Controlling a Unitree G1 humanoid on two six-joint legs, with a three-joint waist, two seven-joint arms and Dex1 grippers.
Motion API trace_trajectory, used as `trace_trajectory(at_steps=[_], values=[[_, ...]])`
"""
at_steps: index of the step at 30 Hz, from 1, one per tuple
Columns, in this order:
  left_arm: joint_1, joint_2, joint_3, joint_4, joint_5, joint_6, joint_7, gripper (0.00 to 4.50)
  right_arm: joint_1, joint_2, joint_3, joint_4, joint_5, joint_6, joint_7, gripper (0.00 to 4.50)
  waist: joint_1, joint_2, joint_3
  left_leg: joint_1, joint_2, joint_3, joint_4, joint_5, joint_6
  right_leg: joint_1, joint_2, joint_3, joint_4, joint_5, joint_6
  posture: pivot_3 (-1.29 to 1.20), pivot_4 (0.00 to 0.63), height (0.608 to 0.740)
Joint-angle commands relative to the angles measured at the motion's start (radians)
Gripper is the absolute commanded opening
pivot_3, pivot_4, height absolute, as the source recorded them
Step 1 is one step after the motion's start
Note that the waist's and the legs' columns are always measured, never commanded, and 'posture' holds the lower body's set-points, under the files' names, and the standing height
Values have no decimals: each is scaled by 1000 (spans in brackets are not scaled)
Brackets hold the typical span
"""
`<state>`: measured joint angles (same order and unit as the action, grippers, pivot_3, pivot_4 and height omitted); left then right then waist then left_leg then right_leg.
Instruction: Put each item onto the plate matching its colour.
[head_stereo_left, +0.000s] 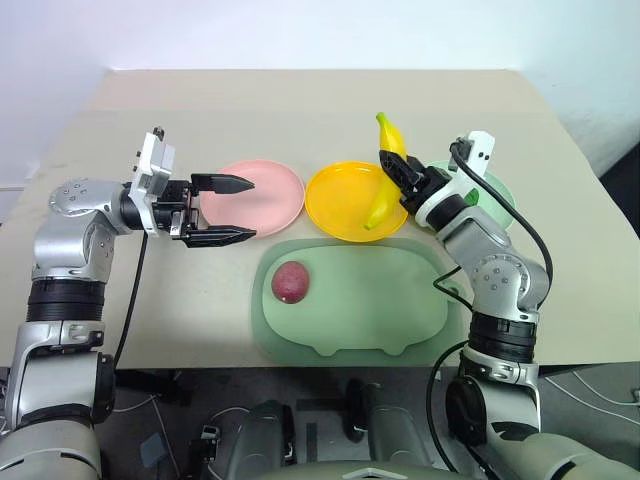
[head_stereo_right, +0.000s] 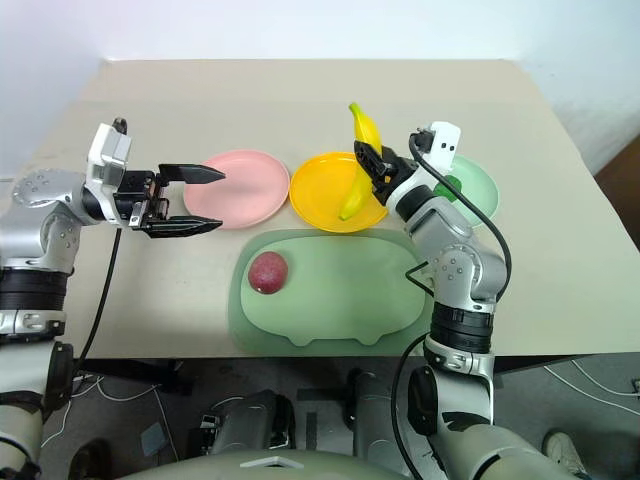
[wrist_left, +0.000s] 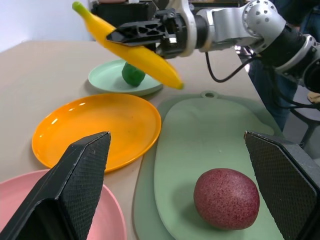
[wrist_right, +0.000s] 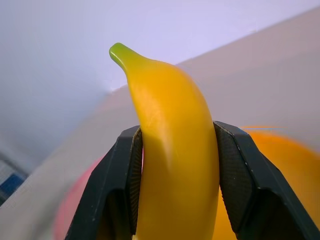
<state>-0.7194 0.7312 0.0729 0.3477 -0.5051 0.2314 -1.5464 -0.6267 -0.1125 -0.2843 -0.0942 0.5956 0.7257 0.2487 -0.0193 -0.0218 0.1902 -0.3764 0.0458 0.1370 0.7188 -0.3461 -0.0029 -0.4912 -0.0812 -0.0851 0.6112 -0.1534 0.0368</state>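
My right gripper (head_stereo_left: 395, 172) is shut on the yellow banana (head_stereo_left: 389, 170) and holds it in the air over the right side of the yellow plate (head_stereo_left: 345, 199). The banana's green tip points away from me. A bumpy dark green fruit (wrist_left: 133, 73) sits on the mint green plate (wrist_left: 107, 80), mostly hidden behind my right arm in the head views. The reddish-purple fruit (head_stereo_left: 291, 281) lies on the left part of the pale green board (head_stereo_left: 370, 300). My left gripper (head_stereo_left: 232, 209) hangs open over the near left edge of the bare pink plate (head_stereo_left: 265, 192), pointing right.
The three plates stand in a row behind the board on a beige table (head_stereo_left: 300, 110). The far half of the table is bare. A black cable (head_stereo_left: 515, 215) loops beside my right arm.
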Motion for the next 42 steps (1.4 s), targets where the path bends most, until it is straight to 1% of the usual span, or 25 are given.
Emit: trace_trajectory(at_steps=[1,4,5,10,12,16,18,21,24,25,30,32,36,39,42], values=[[-18,14,27,-28,-14,2,4,4500,-35,-60,87,76,-118,-113,31,1766,-1,0,0,0,0,0,0,0,0,0,0,0,0,0,0,0,150,704],[-17,9,29,-33,-18,6,8,4500,-73,-78,86,165,-120,-138,59,1766,-1,0,0,0,0,0,0,0,0,0,0,0,0,0,0,0,150,704],[-15,7,28,-32,-17,4,8,4500,-97,-69,73,202,-100,-118,55,1766,-1,0,0,0,0,0,0,0,0,0,0,0,0,0,0,0,150,704],[-15,1,26,-36,-15,1,13,4500,-147,-72,127,344,-167,-154,72,1766,-1,0,0,0,0,0,0,0,0,0,0,0,0,0,0,0,150,704],[-9,3,27,-48,-17,5,17,4500,-167,-66,97,392,-157,-165,62,1766,-1,0,0,0,0,0,0,0,0,0,0,0,0,0,0,0,150,704],[8,13,35,-66,-23,13,25,4500,-216,-75,104,530,-182,-202,89,1766,-1,0,0,0,0,1,0,0,0,0,0,0,0,0,0,0,150,704],[14,14,36,-78,-26,18,29,4500,-245,-71,111,578,-206,-244,90,2481,-2,0,0,0,1,1,0,0,0,0,0,0,0,0,0,0,150,704],[15,15,38,-90,-30,27,34,4500,-271,-74,122,657,-239,-279,92,3408,-3,0,0,0,1,1,0,0,0,0,0,0,0,0,0,0,150,704],[19,16,40,-97,-29,30,37,4500,-281,-76,115,691,-248,-291,100,4319,-3,0,0,0,1,1,0,0,0,0,0,0,0,0,0,0,150,704],[22,17,42,-101,-30,34,38,4500,-282,-78,113,687,-246,-284,104,4435,-3,0,0,0,1,1,0,0,0,0,0,0,0,0,0,0,150,704],[32,18,49,-114,-35,45,42,4500,-276,-79,94,597,-210,-294,142,4435,-3,1,0,0,1,1,0,0,-1,-1,0,0,1,0,0,0,150,704],[31,13,44,-114,-33,45,47,4500,-285,-91,38,537,-92,-222,232,4435,-2,1,0,0,1,1,0,0,-1,-1,0,0,1,0,0,0,150,704],[25,-2,36,-114,-29,39,62,4500,-223,-153,40,379,25,-132,414,4435,3,1,1,0,1,1,0,0,-1,-1,0,0,0,0,0,0,150,704],[21,-16,32,-110,-23,31,76,4500,-134,-216,79,298,37,-126,534,4435,5,1,0,0,1,0,0,0,-1,0,0,0,0,0,0,0,150,704],[22,-35,30,-114,-15,21,105,4500,-45,-285,100,272,25,-144,634,4435,5,0,0,0,1,0,0,0,0,1,0,0,0,0,0,0,150,704]])
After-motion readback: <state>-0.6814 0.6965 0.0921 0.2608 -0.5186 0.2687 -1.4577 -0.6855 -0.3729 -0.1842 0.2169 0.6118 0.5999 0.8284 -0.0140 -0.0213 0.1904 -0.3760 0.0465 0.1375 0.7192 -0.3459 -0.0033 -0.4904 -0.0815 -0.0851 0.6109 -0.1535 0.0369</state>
